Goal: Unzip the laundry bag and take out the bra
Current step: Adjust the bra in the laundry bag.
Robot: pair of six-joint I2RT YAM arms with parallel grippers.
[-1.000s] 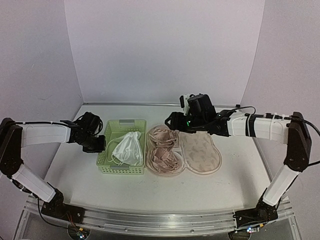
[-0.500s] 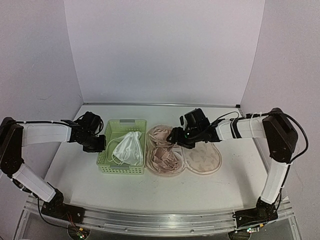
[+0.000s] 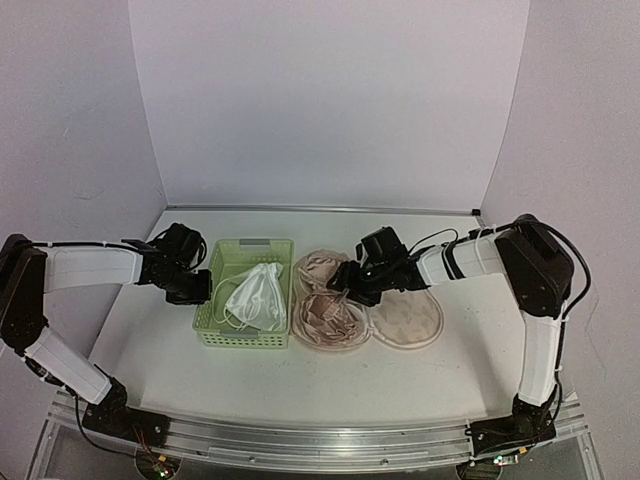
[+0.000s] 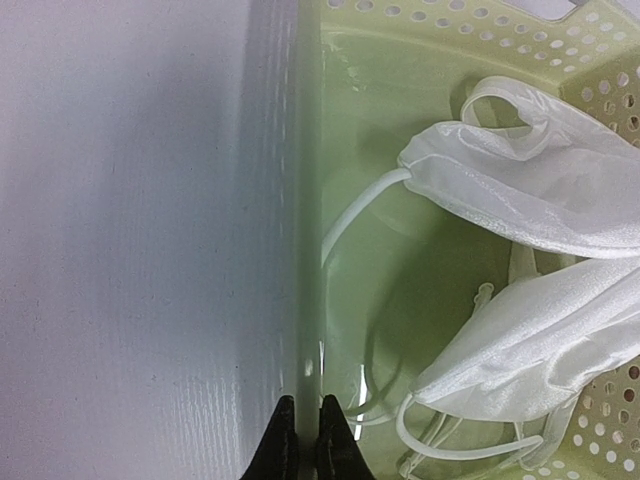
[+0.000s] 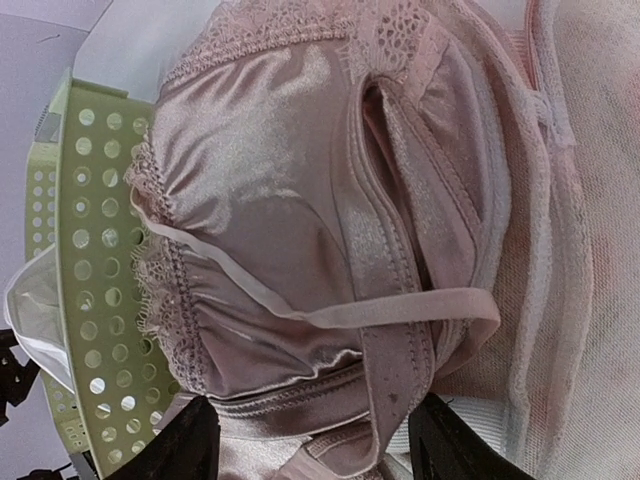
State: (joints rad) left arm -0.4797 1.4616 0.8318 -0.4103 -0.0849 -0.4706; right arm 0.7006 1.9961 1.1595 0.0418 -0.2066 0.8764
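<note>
The laundry bag (image 3: 408, 320) lies unzipped and spread flat, its beige printed lining facing up. In its left half sits the pink satin bra (image 3: 325, 305) with lace trim. My right gripper (image 3: 349, 283) hovers open just over the bra's middle. In the right wrist view its two dark fingers straddle the bra (image 5: 270, 200) at its band and loose strap, the gripper (image 5: 315, 440) holding nothing, with the laundry bag (image 5: 600, 300) padding to the right. My left gripper (image 3: 203, 290) is shut on the left rim of the green basket (image 4: 308, 250), fingertips (image 4: 283, 440) pinching the wall.
The light green lattice basket (image 3: 247, 250) stands left of the bag and holds a white satin pouch (image 3: 255, 295) with cords, seen close in the left wrist view (image 4: 540, 200). White walls close the back and sides.
My right arm has swung left and down from above the bag's right half to just over the bra. The left arm and the basket have not moved.
</note>
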